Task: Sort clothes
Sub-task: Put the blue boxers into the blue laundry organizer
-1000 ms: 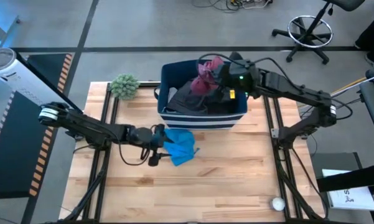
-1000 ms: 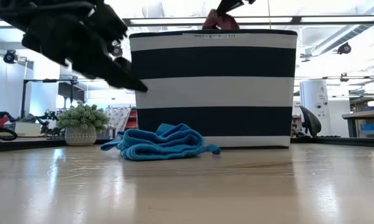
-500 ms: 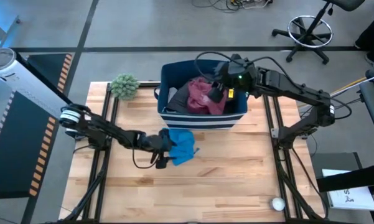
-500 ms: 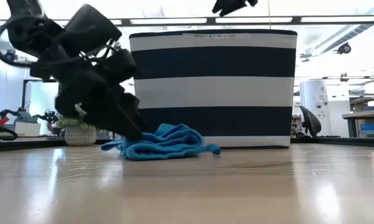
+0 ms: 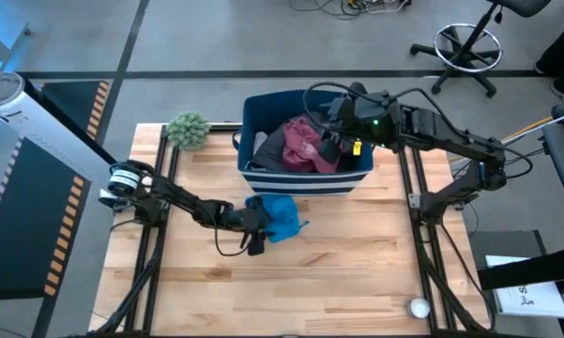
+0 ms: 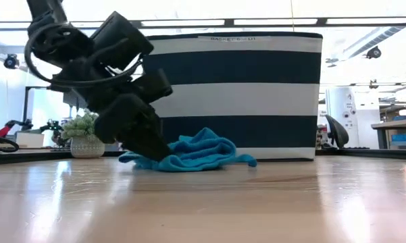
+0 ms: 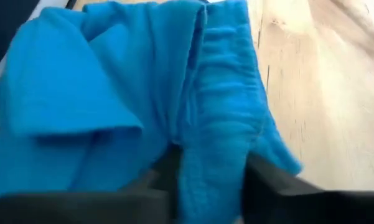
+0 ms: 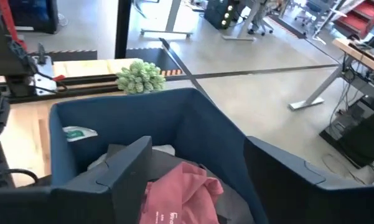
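Observation:
The turquoise garment (image 5: 280, 218) lies bunched on the table in front of the navy striped bin (image 5: 253, 113). My left gripper (image 5: 260, 225) is down at its left side, shut on a ridge of the cloth. In the low view the garment (image 6: 203, 150) rests on the table against the bin's foot. My right gripper (image 5: 331, 131) hovers open over the bin, holding nothing. The maroon garment (image 5: 305, 143) lies in the bin on top of a dark grey one (image 5: 274, 145). In the right wrist view the maroon cloth (image 8: 180, 193) shows below the spread fingers. My left gripper pinches a raised fold of the turquoise garment (image 7: 218, 155) between its two fingers, near the garment's left edge. The fingers (image 6: 148, 145) slant down from the table's left. The garment lies bunched on the table, slack.
A green fuzzy ball plant (image 5: 188, 129) stands at the far left corner of the table. A small white thing (image 8: 81, 132) lies in the bin's left part. The wooden table's near half (image 5: 338, 272) is bare wood.
My right gripper has opened over the bin and let go of the maroon garment, which has fallen onto the dark grey one. My left gripper has come down toward the table's right onto the turquoise garment and taken hold; the cloth has bunched higher and shifted right.

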Controlling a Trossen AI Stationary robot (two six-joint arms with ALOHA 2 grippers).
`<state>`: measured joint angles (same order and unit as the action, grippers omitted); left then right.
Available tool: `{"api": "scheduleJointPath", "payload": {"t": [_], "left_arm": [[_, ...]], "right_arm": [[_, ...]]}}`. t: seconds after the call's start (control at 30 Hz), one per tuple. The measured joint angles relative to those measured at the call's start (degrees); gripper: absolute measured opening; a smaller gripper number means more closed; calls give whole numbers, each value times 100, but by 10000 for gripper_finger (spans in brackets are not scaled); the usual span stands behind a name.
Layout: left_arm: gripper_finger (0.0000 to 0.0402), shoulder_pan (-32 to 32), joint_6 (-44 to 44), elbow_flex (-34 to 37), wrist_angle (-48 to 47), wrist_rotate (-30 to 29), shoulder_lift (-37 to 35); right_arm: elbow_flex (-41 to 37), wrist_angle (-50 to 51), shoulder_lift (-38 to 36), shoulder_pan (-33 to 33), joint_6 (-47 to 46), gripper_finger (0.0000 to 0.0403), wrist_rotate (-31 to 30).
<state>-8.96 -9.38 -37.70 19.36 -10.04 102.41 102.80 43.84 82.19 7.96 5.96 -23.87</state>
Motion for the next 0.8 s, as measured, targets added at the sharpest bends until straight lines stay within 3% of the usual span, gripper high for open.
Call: {"api": "scheduleJointPath", "payload": {"t": [0.07,0.13,0.27,0.43,0.63,0.8], "left_arm": [[49,-34,94,-162,-243,68,-74],[20,-67,166,-290,-529,372,-210],[21,-201,180,-723,-1070,518,-675],[15,-251,850,-1510,-1877,426,-1366],[15,-216,1797,-2471,-2321,-566,-2131],[15,-9,2439,-3054,-2392,-790,-2558]], "right_arm": [[0,12,0,-52,2,211,-10],[0,17,0,-110,2,195,-10],[0,35,0,-228,25,165,-12],[-2,55,-42,-374,86,129,-12],[-2,44,-145,-477,150,84,-18],[-2,39,-255,-547,155,42,-20]]}}
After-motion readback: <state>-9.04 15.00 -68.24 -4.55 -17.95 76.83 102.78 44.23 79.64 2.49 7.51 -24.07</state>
